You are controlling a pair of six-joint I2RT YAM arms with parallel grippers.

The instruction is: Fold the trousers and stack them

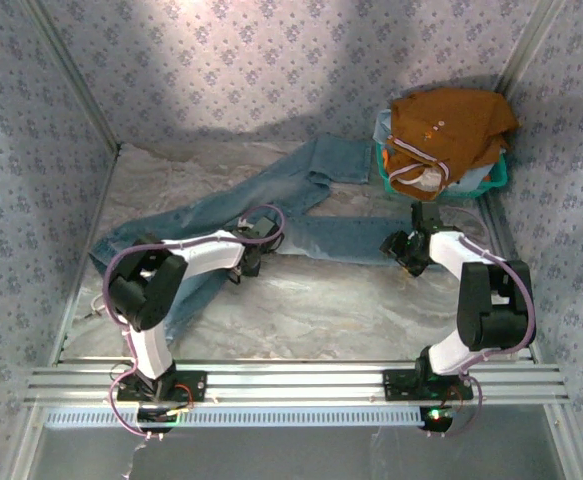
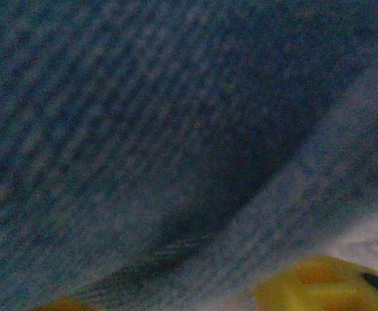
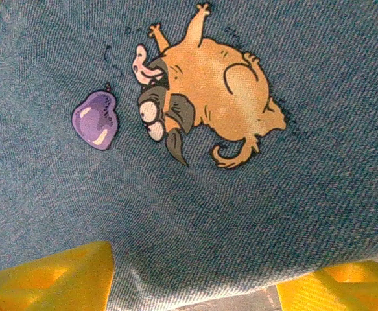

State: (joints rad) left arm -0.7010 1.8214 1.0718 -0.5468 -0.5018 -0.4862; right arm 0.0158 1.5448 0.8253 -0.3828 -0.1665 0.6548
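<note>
The trousers (image 1: 271, 190), light blue jeans, lie spread over the table, one leg running to the far left and the other to the right. My left gripper (image 1: 249, 262) sits low on their middle. In the left wrist view blurred denim (image 2: 143, 129) bunches in a raised fold between the yellow fingertips (image 2: 318, 288), and the jaws are closing on it. My right gripper (image 1: 403, 252) is at the right leg's end. It stands open, its yellow fingers (image 3: 52, 278) straddling the denim's near edge (image 3: 195, 259), below a pug print (image 3: 208, 97) and a purple patch (image 3: 96, 118).
A teal basket (image 1: 496, 178) at the back right corner holds an orange-brown garment (image 1: 446, 125) with white striped trim. Patterned walls close in the table on three sides. Bare marbled tabletop (image 1: 341, 310) lies between the trousers and the arms' bases.
</note>
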